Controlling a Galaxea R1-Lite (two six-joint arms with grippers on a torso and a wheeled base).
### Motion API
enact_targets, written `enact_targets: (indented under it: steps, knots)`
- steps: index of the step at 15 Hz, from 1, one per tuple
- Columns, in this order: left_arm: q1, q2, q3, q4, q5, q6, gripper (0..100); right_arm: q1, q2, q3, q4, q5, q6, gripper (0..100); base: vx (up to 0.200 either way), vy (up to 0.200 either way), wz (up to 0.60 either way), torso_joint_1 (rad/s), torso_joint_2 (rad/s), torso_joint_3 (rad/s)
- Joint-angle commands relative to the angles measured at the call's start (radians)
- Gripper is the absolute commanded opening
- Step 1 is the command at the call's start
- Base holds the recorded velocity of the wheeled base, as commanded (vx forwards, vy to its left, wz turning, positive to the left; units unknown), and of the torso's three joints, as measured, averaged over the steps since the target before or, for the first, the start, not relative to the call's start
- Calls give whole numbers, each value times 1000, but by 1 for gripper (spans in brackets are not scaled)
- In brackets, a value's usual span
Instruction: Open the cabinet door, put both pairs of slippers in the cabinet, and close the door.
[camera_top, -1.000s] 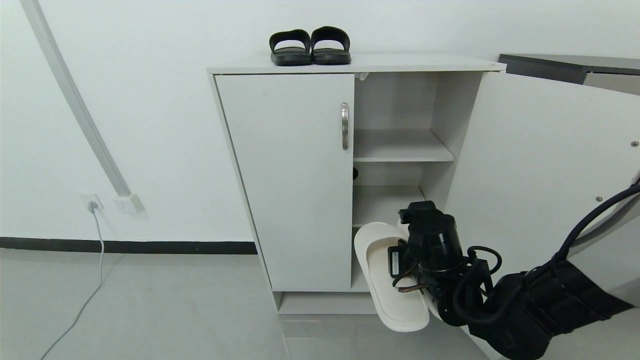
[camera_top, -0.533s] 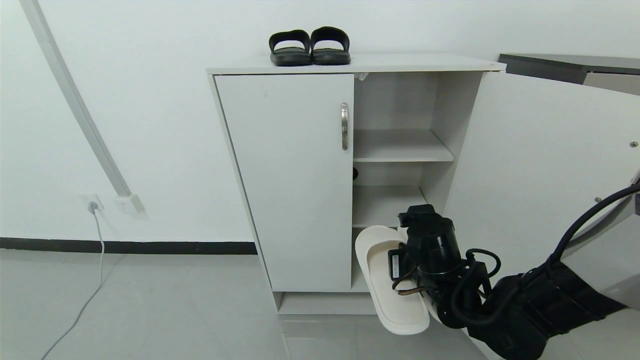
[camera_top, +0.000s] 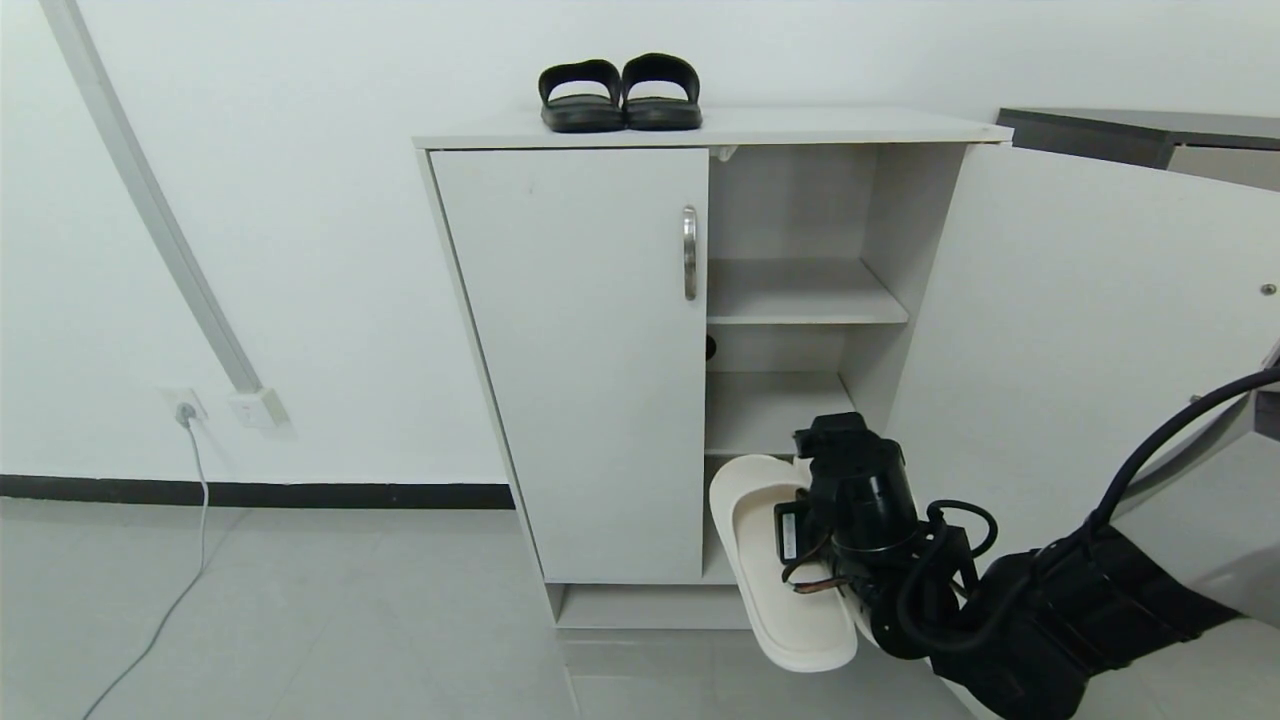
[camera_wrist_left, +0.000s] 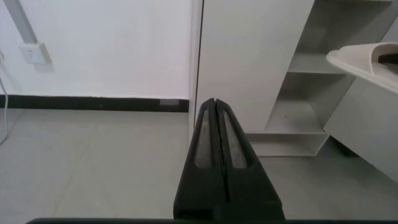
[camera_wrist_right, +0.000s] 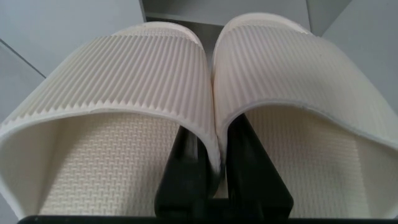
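Standing here, I see the cabinet (camera_top: 800, 127) against the wall with its left door (camera_top: 575, 360) closed, a metal handle (camera_top: 689, 252) at that door's inner edge, and its right door (camera_top: 1080, 330) swung wide open, showing two shelves (camera_top: 800, 295) inside. The black slippers (camera_top: 620, 95) sit side by side on the cabinet top, towards its back edge above the closed door, their long axes running front to back. Low down, before the open half, the right gripper (camera_top: 840, 480) holds the white slippers (camera_top: 775, 560). The pair slants, its far end raised at the mouth of the bottom compartment and its near end dropping towards the floor (camera_top: 300, 620). From the left wrist, the left gripper (camera_wrist_left: 214, 124) hangs over the grey floor, well apart from the cabinet and aimed at the base of the closed door. Its fingers (camera_wrist_left: 202, 134) are pressed flat together with nothing between them. One white slipper (camera_wrist_left: 364, 59) juts in beside the open shelves. From the right wrist, the two white slippers (camera_wrist_right: 124, 81) lie side by side and touching, ribbed straps on top and toes pointing away into the cabinet's opening. The right gripper (camera_wrist_right: 211, 155) pinches the adjoining inner edges of both straps between its fingers (camera_wrist_right: 186, 155).
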Motion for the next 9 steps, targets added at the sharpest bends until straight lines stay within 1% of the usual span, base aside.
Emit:
enact_targets:
  steps: [1, 2, 3, 4, 7, 9]
  knots:
    - [1, -31, 0, 0, 46, -8, 0, 0, 5, -4, -1, 0, 1, 0, 0, 0, 0, 0, 0, 0]
    - [1, -33, 0, 0, 46, -12, 0, 0, 14, -10, -1, -3, 1, 0, 0, 0, 0, 0, 0, 0]
    - [1, -31, 0, 0, 46, -12, 0, 9, 28, -13, -1, -37, -7, 0, 0, 0, 0, 0, 0, 0]
    - [1, -31, 0, 0, 46, -15, 0, 14, 42, -43, -5, -81, -30, 0, 0, 0, 0, 0, 0, 0]
    - [1, -31, 0, 0, 46, -18, 0, 18, 91, -166, -25, -106, -33, 0, 0, 0, 0, 0, 0, 0]
    - [1, -31, 0, 0, 46, -20, 0, 15, 109, -178, -25, -121, -30, 0, 0, 0, 0, 0, 0, 0]
